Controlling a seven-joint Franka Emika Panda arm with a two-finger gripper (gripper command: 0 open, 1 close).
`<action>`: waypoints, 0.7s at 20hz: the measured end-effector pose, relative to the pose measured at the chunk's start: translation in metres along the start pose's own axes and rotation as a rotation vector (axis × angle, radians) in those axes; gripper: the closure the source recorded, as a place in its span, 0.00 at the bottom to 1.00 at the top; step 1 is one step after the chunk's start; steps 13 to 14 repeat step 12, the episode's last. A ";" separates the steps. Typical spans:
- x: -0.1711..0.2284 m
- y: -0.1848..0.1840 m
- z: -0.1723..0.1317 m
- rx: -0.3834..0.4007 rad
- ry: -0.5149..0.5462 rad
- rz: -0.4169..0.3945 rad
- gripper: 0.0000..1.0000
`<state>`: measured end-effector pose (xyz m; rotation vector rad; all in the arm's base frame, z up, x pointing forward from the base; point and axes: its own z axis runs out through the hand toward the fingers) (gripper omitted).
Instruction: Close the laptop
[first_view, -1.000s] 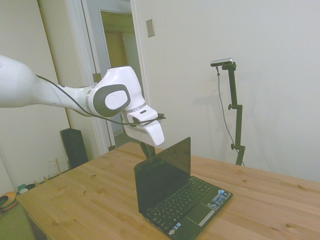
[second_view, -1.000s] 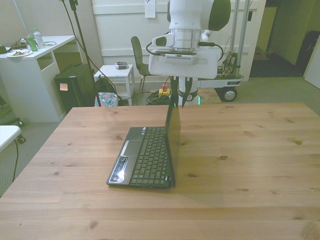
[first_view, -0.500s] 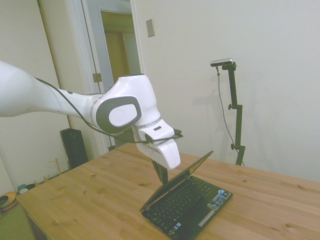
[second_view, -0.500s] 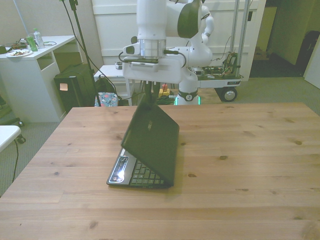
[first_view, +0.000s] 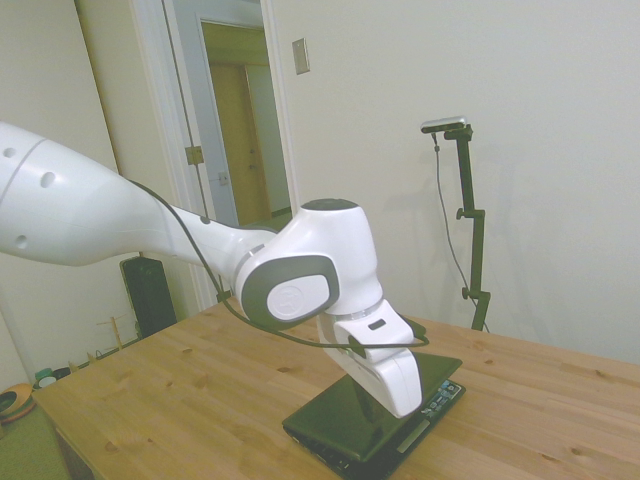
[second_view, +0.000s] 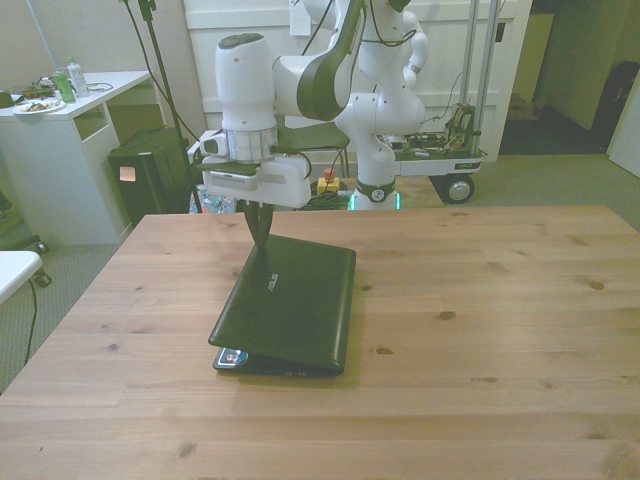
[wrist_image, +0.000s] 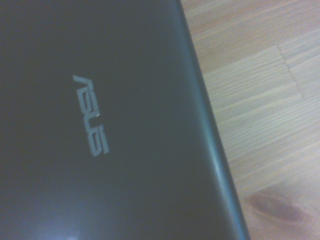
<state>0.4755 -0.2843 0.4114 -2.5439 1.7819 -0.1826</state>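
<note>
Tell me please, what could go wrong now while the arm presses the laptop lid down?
1. The laptop is not fully shut: a palm-rest sticker shows under the lid's front edge. Retreating now may leave it ajar.
2. The end effector touches the glossy lid with narrow tips; hard pressing could mark it.
3. Sideways force might slide the laptop on the table.

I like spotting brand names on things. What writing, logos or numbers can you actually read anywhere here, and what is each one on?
"ASUS": silver lettering on the laptop lid, clear in the wrist view; the same logo shows on the lid in the front view but is too small to read there.
Palm-rest stickers: blue and white, print too small to read.
White plate on the wall: no legible text.
</note>
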 end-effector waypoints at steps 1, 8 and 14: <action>0.005 -0.003 0.005 -0.004 -0.002 0.001 1.00; 0.025 -0.019 0.026 -0.018 -0.008 0.000 1.00; 0.010 -0.033 -0.029 0.057 0.031 -0.045 1.00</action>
